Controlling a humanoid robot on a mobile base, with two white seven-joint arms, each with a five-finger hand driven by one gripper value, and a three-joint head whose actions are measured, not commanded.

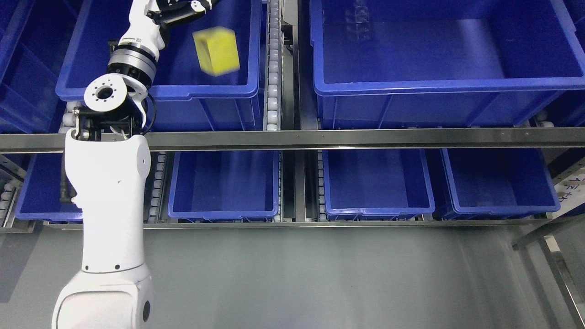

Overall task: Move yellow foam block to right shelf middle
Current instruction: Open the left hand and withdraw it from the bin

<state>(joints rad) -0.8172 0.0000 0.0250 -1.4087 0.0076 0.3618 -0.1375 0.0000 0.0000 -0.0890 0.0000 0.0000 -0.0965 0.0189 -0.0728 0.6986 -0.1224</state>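
The yellow foam block (216,50) shows blurred over the inside of the upper left blue bin (155,91), near its right wall. My left arm rises from the lower left. Its hand (187,10) is at the picture's top edge, just up and left of the block and partly cut off. A small gap shows between hand and block. I cannot tell whether the block rests on the bin floor or is in the air. The large upper right blue bin (448,84) stands with nothing in it. My right arm is out of view.
A roller track (274,68) and a metal divider separate the two upper bins. A steel rail (347,137) crosses the shelf front. Below it sit several smaller blue bins (224,212) (377,210) (498,208), then grey floor (292,274). A metal frame (557,269) is at lower right.
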